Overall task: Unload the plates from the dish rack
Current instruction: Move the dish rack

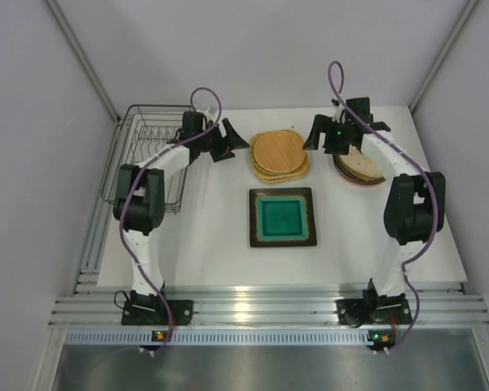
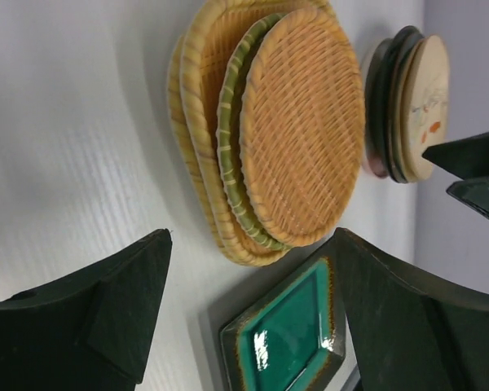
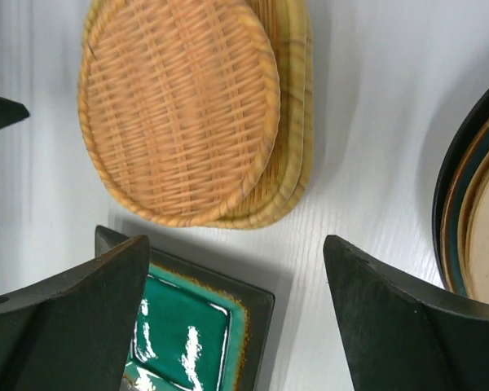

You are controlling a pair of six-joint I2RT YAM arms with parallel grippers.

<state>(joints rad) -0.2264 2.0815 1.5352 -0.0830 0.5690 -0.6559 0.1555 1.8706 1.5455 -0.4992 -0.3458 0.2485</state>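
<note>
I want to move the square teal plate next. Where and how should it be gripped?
Probably its dark rim at the near edge, from above: the square teal plate lies flat on the table, apart from the woven plates, and its sunken centre leaves that rim standing to pinch.

Robotics lab test cell, grey panel walls [image 1: 33,122] around the left gripper [image 1: 231,139] and right gripper [image 1: 316,133], white tabletop [image 1: 212,261] beneath, aluminium rail frame [image 1: 269,306] along the table's near edge and sides.
</note>
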